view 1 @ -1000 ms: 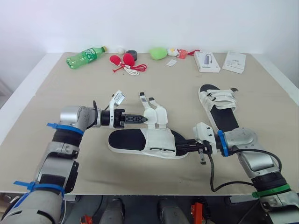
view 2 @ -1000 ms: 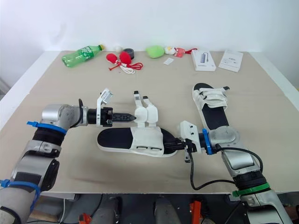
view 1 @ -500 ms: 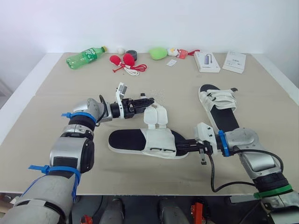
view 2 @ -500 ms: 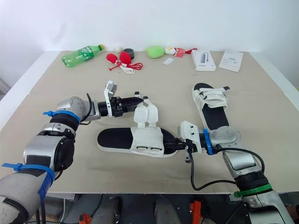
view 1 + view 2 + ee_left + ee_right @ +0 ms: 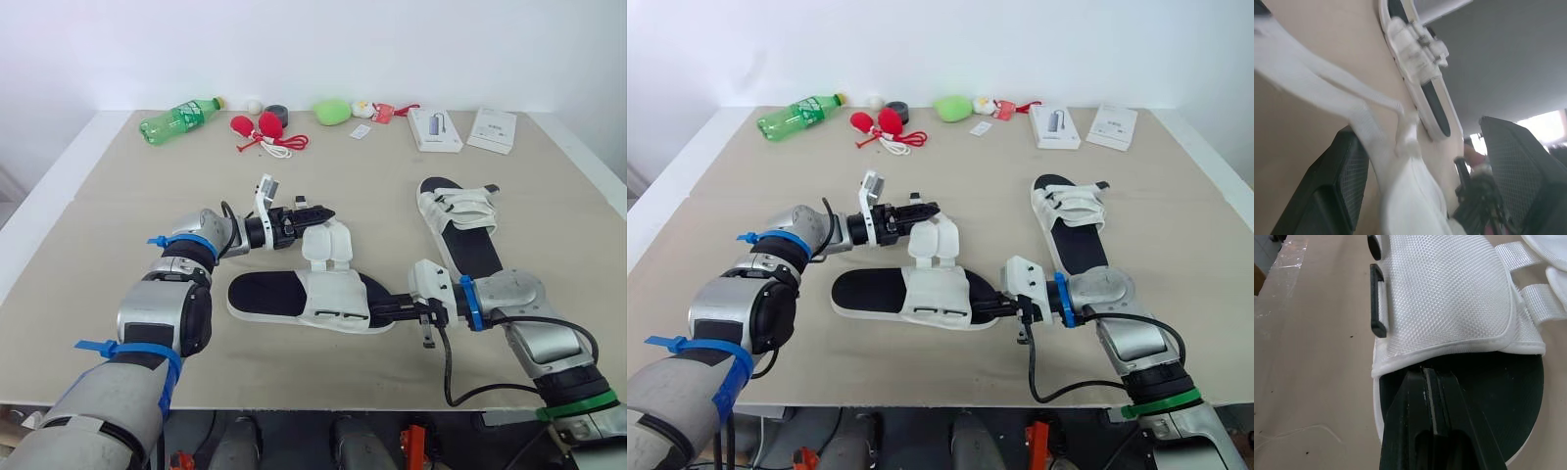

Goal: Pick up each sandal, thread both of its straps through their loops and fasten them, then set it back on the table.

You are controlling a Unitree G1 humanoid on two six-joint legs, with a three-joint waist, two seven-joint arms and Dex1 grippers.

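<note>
While the right gripper (image 5: pixel 390 311) rests its shut fingers on the toe end of the sandal (image 5: pixel 333 294), which lies lengthwise across the frame's centre, the left gripper (image 5: pixel 318 210), just above it, holds its fingers apart around the loose straps (image 5: pixel 326 244).

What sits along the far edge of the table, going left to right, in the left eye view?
Green bottle → red balls → green lump → white box → white packet.
</note>
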